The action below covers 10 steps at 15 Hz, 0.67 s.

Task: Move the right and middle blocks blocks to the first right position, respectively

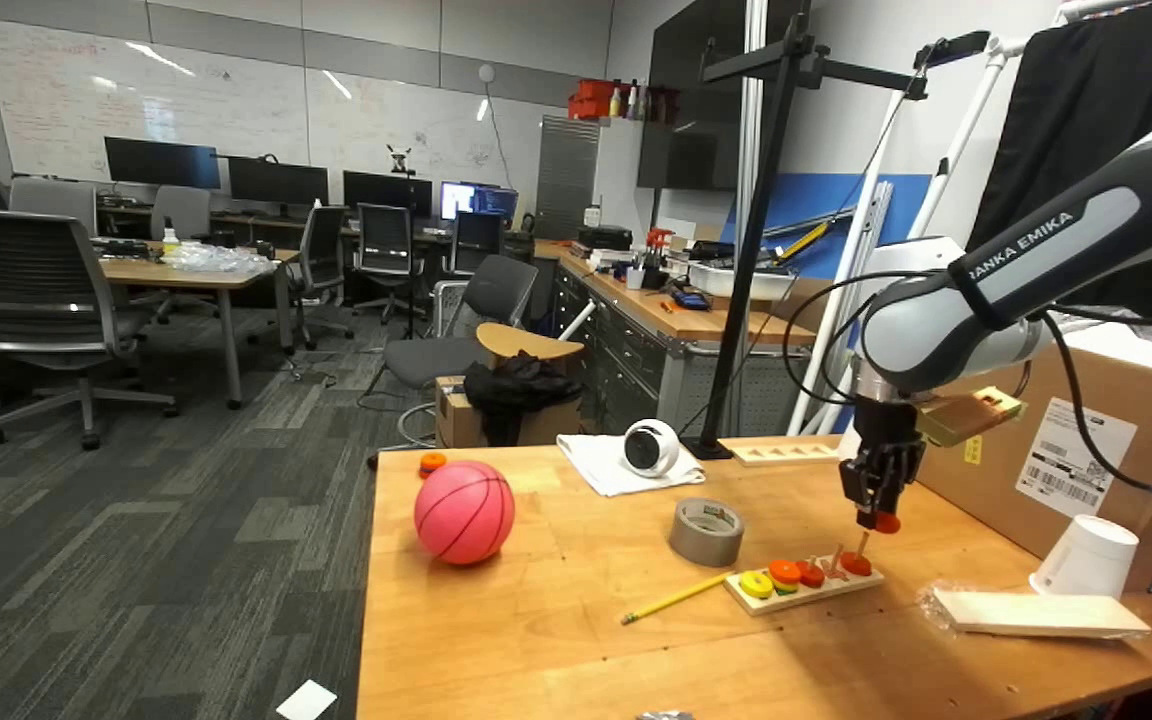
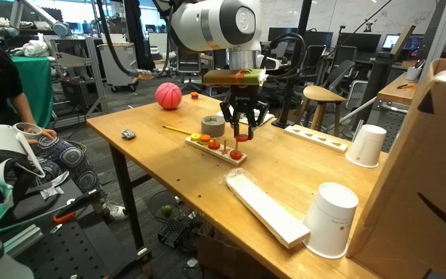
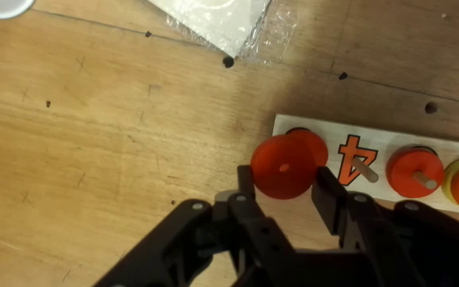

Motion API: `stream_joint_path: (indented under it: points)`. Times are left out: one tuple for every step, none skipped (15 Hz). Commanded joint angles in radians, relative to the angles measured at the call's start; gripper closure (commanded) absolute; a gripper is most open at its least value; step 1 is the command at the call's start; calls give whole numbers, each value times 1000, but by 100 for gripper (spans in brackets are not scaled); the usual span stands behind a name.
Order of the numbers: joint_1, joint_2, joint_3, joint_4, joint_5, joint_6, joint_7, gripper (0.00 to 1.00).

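Observation:
My gripper (image 3: 283, 179) is shut on a round red block (image 3: 277, 169), its fingers pressing the block's two sides. That block hangs above the end peg of the wooden peg board (image 2: 211, 154); whether it touches the peg tip I cannot tell. Lower on this same peg sits another red block (image 2: 235, 154), partly covered by the held one in the wrist view. Beside it, a bare peg (image 3: 365, 170) rises from a printed 4. Further along come a red block (image 3: 408, 175), an orange block (image 2: 204, 138) and a yellow block (image 2: 195, 137).
A pencil (image 1: 674, 599) and a tape roll (image 1: 706, 533) lie near the board. The wrapped plank (image 2: 265, 209) and paper cups (image 2: 331, 221) stand on the box side. The pink ball (image 1: 464, 512) and a small orange stack (image 1: 432, 464) sit at the far end.

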Motion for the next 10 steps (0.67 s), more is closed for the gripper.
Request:
stream_joint_path:
  points:
    - [5,-1,3,67,34,-125,21,76]
    - [5,-4,7,77,44,-144,21,76]
    - [6,-6,10,86,53,-156,21,76]
    - [6,-5,14,93,64,-163,19,76]
    - [4,-5,18,97,77,-166,12,76]
    - [4,-3,21,97,88,-164,10,76]
    - [3,-3,24,96,100,-163,8,76]
    - [2,-3,27,93,113,-162,5,76]
    - [0,-3,29,89,125,-155,2,76]
    - [-2,-2,31,87,138,-148,-3,76]
